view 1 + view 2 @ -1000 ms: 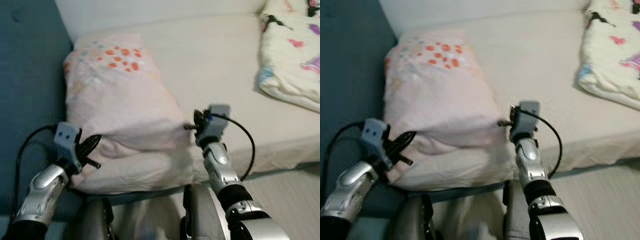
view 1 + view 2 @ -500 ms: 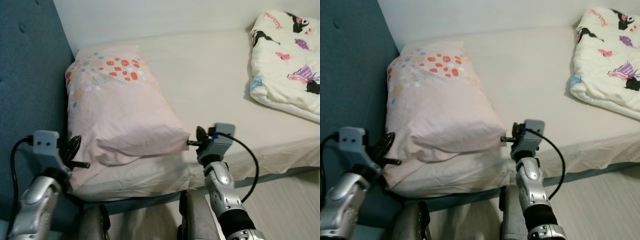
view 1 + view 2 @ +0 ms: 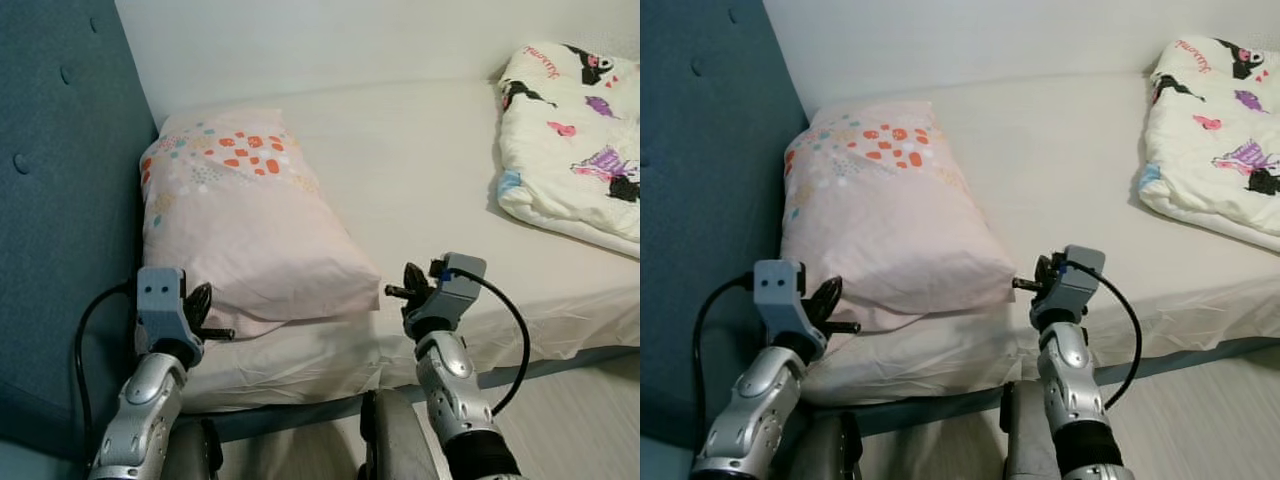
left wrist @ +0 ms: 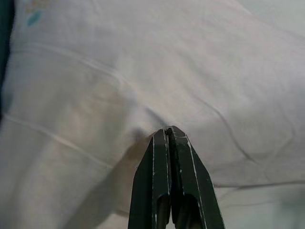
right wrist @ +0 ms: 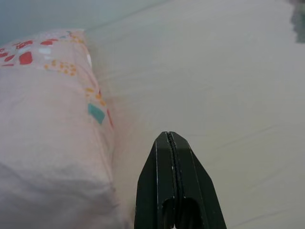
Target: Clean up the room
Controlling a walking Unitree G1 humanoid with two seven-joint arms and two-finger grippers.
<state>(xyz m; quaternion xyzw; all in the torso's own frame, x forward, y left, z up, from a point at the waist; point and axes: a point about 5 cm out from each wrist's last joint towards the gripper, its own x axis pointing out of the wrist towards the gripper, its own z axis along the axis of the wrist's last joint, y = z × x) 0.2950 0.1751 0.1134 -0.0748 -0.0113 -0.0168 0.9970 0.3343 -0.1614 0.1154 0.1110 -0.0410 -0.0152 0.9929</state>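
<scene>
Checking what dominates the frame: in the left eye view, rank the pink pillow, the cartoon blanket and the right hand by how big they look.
1. Pink pillow, largest.
2. Cartoon blanket, smaller, though the picture edge cuts it off, so its full extent is unknown.
3. Right hand, smallest by far, despite being nearest the camera.

Both silver arms raised from the lower edge of the head view, forearms angled upward. Left arm (image 3: 140,410) at lower left, grey wrist block on top, black cable looping off to the left side. Left gripper (image 3: 205,318) pointing forward, fingers (image 4: 162,186) pressed together. Right arm (image 3: 455,400) at lower centre-right, cable arcing round its right side. Right gripper (image 3: 398,291) pointing forward, fingers (image 5: 164,186) closed flat against each other.
</scene>
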